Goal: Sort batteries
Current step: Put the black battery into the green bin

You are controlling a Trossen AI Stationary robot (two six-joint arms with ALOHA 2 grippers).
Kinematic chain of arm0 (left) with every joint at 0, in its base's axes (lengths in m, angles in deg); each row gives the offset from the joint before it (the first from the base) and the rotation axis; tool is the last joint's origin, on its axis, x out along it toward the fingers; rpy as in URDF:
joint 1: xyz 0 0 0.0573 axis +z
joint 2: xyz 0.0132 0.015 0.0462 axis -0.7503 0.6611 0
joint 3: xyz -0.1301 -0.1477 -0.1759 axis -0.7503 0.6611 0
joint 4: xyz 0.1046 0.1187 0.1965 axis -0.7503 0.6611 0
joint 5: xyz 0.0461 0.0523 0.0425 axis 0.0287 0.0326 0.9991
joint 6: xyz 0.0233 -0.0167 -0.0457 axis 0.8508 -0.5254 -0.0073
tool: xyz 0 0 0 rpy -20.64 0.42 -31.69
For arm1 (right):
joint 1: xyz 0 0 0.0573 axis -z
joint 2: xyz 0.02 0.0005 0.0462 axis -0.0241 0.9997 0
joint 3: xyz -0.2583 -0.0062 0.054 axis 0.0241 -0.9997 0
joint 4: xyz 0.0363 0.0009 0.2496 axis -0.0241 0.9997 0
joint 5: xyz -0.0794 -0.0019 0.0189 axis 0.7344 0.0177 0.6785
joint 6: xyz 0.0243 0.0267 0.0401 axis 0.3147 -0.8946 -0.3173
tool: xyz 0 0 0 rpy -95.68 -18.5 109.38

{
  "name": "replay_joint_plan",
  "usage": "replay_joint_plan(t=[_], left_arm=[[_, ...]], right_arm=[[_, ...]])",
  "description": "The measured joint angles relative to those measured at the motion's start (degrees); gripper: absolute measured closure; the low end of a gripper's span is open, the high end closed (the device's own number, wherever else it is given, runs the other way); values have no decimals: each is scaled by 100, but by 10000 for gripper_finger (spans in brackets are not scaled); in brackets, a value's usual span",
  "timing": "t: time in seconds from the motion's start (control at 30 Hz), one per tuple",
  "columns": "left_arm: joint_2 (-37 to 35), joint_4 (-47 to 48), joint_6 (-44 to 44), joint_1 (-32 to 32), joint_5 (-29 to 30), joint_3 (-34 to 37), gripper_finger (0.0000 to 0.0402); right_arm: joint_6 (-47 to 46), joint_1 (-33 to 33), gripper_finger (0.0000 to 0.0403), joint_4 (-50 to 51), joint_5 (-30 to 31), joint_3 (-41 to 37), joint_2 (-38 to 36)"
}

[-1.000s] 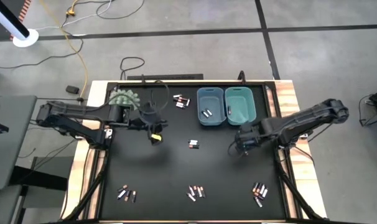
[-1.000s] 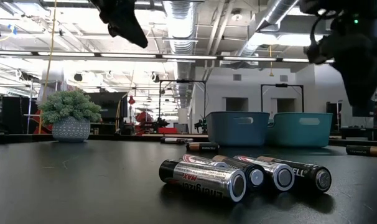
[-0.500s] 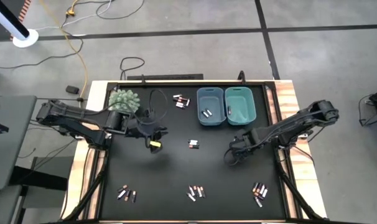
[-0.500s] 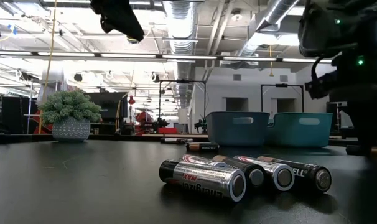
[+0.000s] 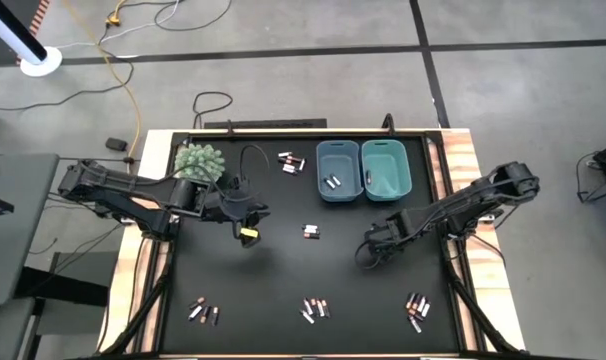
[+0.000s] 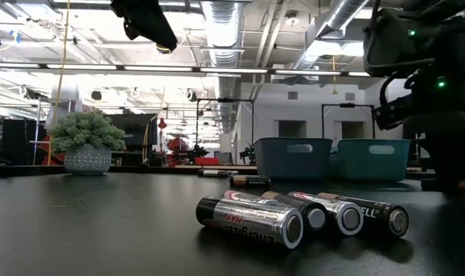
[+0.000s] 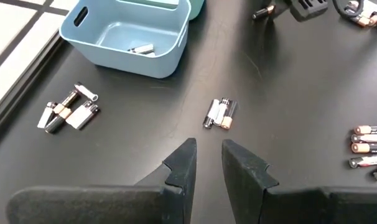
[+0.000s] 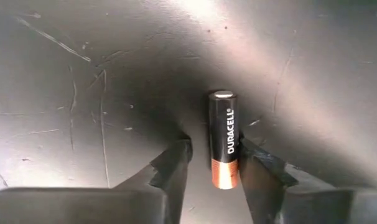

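One dark battery with a copper end (image 8: 224, 140) lies flat on the black table, and my right gripper (image 8: 214, 163) stands low over it, open, a finger on either side; the high view places this gripper (image 5: 368, 252) right of centre. My left gripper (image 7: 207, 149) hangs above the table's left half (image 5: 249, 231), its fingers a little apart with nothing between them. Loose batteries lie in small groups: centre (image 5: 312, 232), far (image 5: 292, 162), and along the near edge (image 5: 315, 308). A few more rest inside the left blue bin (image 5: 332, 182). My right gripper points straight down with its fingers across the lying battery, level with the copper end (image 8: 224, 173). One fingertip (image 8: 254, 158) sits right at the battery's side, and a gap shows at the other (image 8: 176, 162). Whether either finger touches it I cannot tell.
Two blue bins (image 5: 339, 170) (image 5: 386, 168) stand side by side at the far edge. A potted plant (image 5: 200, 160) sits far left. More battery groups lie near left (image 5: 204, 312) and near right (image 5: 417, 308). The middle of the table holds a small battery group.
My right gripper has come down from well above the table to just over its surface, shifting a little toward the left and near edges. My left gripper has swung slightly toward the near edge and then kept still.
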Motion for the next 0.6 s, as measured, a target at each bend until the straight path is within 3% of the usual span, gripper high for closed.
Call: replay_joint_plan(t=[0.33,0.6], left_arm=[[0,4,187,7,-2,0,331],[0,-9,339,7,-4,0,331]], right_arm=[[-2,0,335,-44,-35,0,9],[-21,0,344,-32,-62,-33,-333]])
